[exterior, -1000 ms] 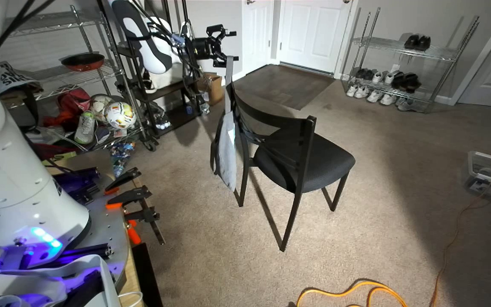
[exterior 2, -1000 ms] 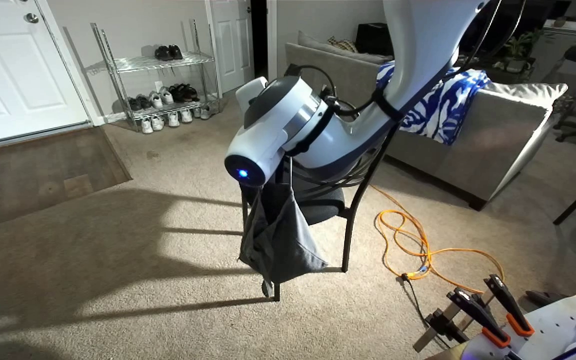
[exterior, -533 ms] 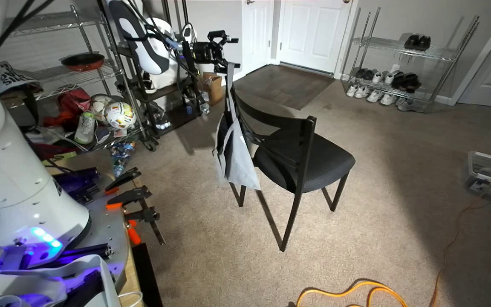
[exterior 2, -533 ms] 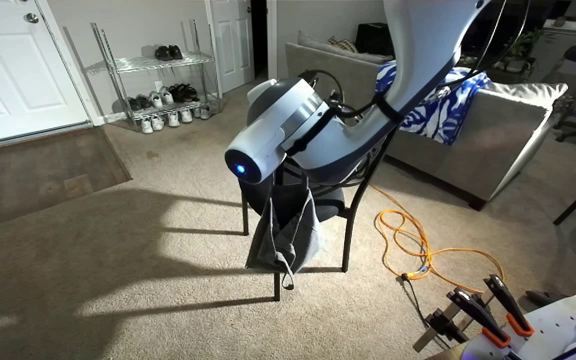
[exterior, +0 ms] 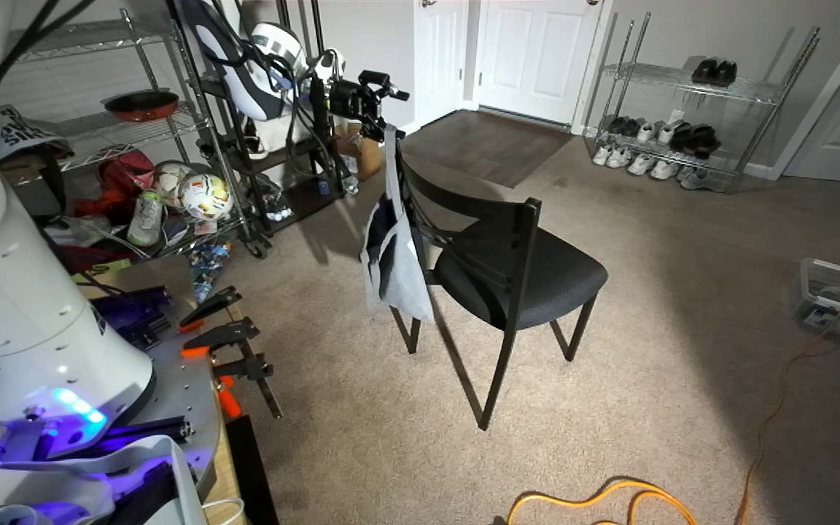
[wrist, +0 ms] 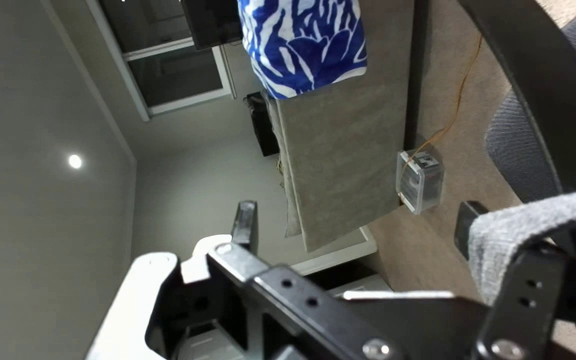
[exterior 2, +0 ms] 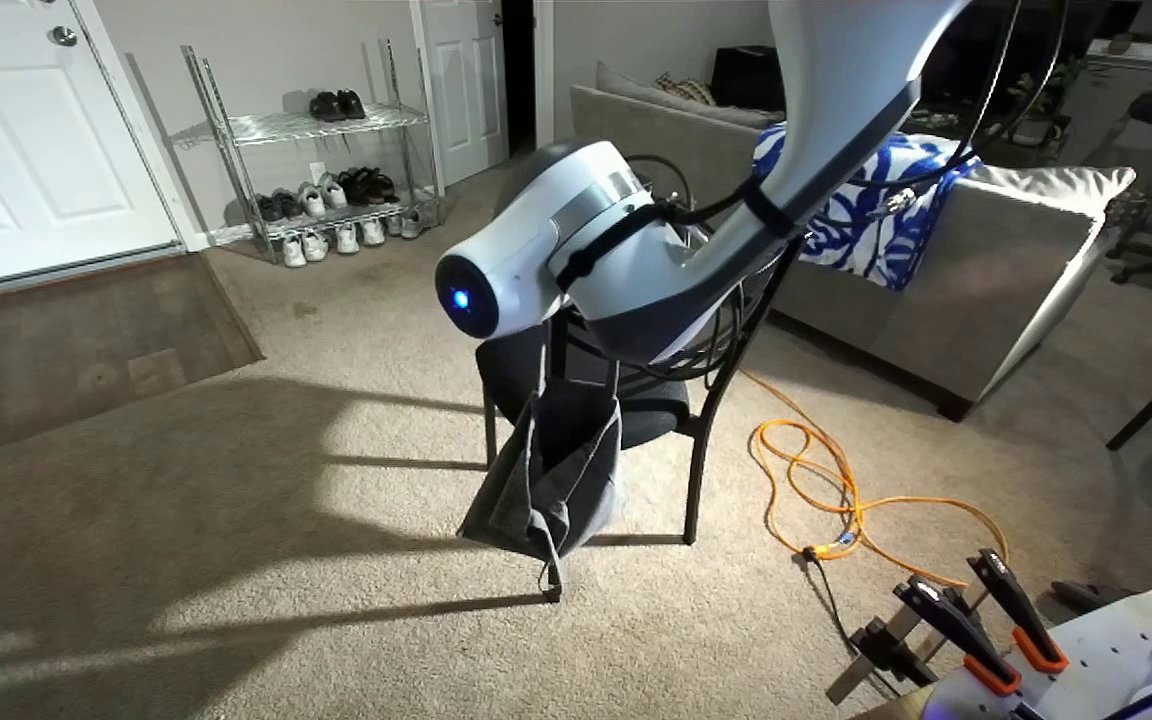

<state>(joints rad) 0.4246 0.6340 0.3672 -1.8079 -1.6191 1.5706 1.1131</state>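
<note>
My gripper (exterior: 400, 114) is open beside the top of the black chair's (exterior: 522, 273) backrest. A grey fabric strap loops over one finger, the right one in the wrist view (wrist: 357, 219); the strap (wrist: 503, 240) is not pinched between the fingers. The grey bag (exterior: 405, 270) hangs from this strap beside the chair back, its mouth partly open. In an exterior view the bag (exterior 2: 556, 490) hangs below the arm, with another strap dangling down, and the gripper is hidden behind the arm. I cannot tell whether the bag touches the chair. The dark backrest (wrist: 548, 95) is close by in the wrist view.
A wire shelf (exterior: 84, 138) with balls and a pan stands near the arm. A shoe rack (exterior: 690, 87) stands by the wall. An orange cable (exterior 2: 856, 500) lies on the carpet. Clamps (exterior 2: 956, 620) jut from the table edge. A sofa (exterior 2: 896, 330) stands behind the chair.
My gripper has moved down and tilted slightly, lowering the strap. The bag has swung and turned beside the chair back. The gripper stays open. The chair has not moved.
</note>
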